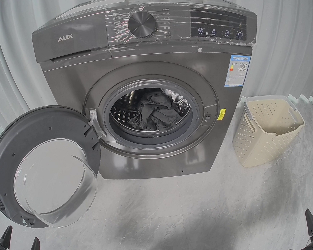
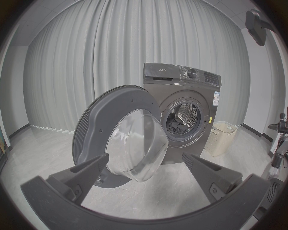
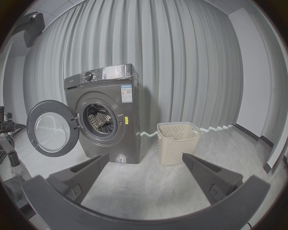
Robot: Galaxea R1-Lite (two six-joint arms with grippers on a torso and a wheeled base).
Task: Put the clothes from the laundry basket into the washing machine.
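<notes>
Head view: clothes (image 1: 155,113) inside washing machine (image 1: 142,64); laundry basket (image 1: 256,149) beside it appears empty. Loading judged complete; left hand (image 2: 144,156), right hand (image 3: 145,156) spread. Next, likely: close door (image 1: 41,137).

Looks like a staged test room, not a home laundry. Pale pleated curtains (image 1: 291,34) run wall to wall behind a freestanding grey washing machine (image 1: 73,83), with clear plastic film (image 1: 122,24) over its control panel. Marble-look floor (image 1: 189,205), with a cream laundry basket (image 1: 266,138) just beside the machine. The side is a plain white wall (image 3: 255,89) with dark skirting.
</notes>
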